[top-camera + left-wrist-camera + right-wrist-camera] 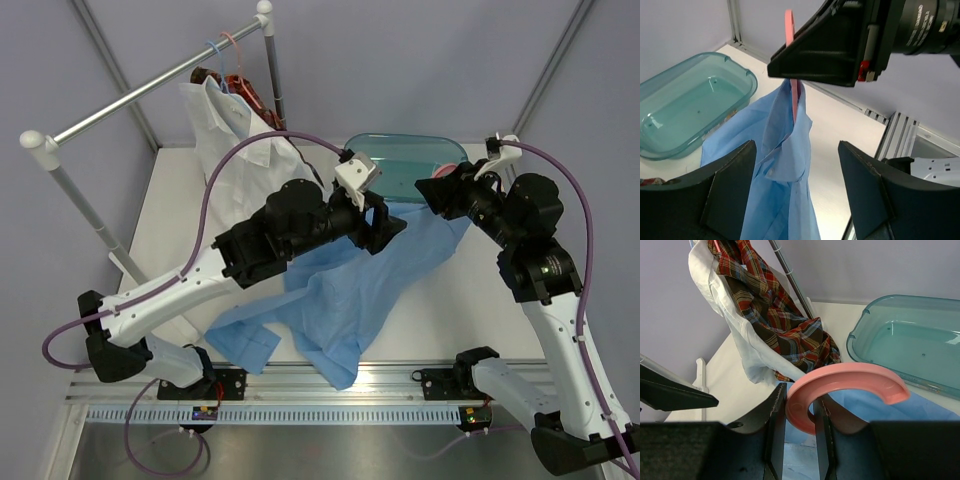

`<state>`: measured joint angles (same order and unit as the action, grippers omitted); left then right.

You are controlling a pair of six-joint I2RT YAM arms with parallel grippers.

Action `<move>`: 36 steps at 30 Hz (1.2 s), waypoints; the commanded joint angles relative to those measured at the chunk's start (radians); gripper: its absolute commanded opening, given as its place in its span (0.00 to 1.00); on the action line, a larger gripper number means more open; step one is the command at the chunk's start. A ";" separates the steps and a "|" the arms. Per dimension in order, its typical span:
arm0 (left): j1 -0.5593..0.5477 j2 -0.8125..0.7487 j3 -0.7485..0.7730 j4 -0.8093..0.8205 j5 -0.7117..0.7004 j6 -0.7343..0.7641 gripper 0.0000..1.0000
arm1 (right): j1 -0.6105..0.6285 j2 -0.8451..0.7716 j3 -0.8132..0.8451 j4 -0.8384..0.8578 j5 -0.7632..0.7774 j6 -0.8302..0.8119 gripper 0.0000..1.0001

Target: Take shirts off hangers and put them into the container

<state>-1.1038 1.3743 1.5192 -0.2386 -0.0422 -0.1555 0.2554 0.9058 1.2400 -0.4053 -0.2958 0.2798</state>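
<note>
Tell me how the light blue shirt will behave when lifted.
Probably floppy: the light blue shirt lies rumpled on the table and sags from the pink hanger. Likely light, since that thin hanger carries part of it. It may trail and drag rather than lift clear, with much cloth spread out.

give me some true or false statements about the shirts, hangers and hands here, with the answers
1. The right hand is shut on the hook of a pink hanger. True.
2. The light blue shirt lies inside the container. False: it hangs from the pink hanger and drapes over the table; no shirt is in the container.
3. The left hand is clamped on the light blue shirt. False: its jaws stand open, with the shirt ahead of them, not held.
4. The white shirt and the plaid shirt hang at the rail. True.
</note>
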 commanded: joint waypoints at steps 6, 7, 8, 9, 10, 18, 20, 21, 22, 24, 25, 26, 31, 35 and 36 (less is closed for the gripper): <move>-0.004 0.098 0.082 0.030 -0.036 -0.022 0.58 | 0.015 -0.025 0.003 0.089 0.037 -0.042 0.00; -0.004 0.100 0.085 0.021 -0.041 -0.026 0.56 | 0.015 -0.028 0.001 0.088 0.037 -0.044 0.00; -0.004 0.103 0.087 0.019 -0.053 -0.027 0.55 | 0.015 -0.028 0.001 0.089 0.040 -0.047 0.00; -0.005 0.108 0.090 0.016 -0.054 -0.027 0.48 | 0.015 -0.030 0.001 0.088 0.038 -0.047 0.00; -0.004 0.109 0.090 0.012 -0.056 -0.029 0.45 | 0.015 -0.030 0.001 0.088 0.040 -0.045 0.00; -0.005 0.109 0.091 0.013 -0.015 -0.045 0.01 | 0.015 -0.034 -0.013 0.092 0.076 -0.056 0.00; -0.005 0.098 0.087 0.013 -0.015 -0.039 0.00 | 0.016 -0.038 -0.019 0.088 0.107 -0.062 0.00; -0.005 0.091 0.076 0.012 -0.021 -0.036 0.00 | 0.015 -0.041 -0.025 0.088 0.131 -0.062 0.00; -0.004 0.082 0.072 0.009 -0.031 -0.033 0.00 | 0.016 -0.042 -0.028 0.085 0.189 -0.064 0.00; -0.005 0.042 0.059 -0.005 -0.073 -0.016 0.00 | 0.016 -0.045 -0.039 0.072 0.253 -0.070 0.00; -0.004 0.026 0.049 -0.022 -0.085 -0.010 0.00 | 0.015 -0.045 -0.040 0.065 0.326 -0.071 0.00; -0.005 -0.006 0.041 -0.030 -0.117 0.002 0.00 | 0.015 -0.045 -0.040 0.053 0.354 -0.077 0.00; -0.004 -0.124 -0.030 -0.059 -0.186 0.024 0.00 | 0.015 -0.038 -0.045 0.039 0.487 -0.073 0.00; -0.005 -0.216 -0.132 -0.065 -0.186 0.001 0.00 | 0.016 -0.027 -0.019 0.010 0.563 -0.047 0.00; -0.007 -0.233 -0.152 -0.067 -0.183 -0.007 0.00 | 0.013 -0.024 -0.001 0.002 0.576 -0.044 0.00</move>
<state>-1.1107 1.2438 1.4040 -0.3252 -0.1555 -0.1608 0.2855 0.8753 1.1976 -0.3920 0.0662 0.2947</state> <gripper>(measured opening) 0.025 0.328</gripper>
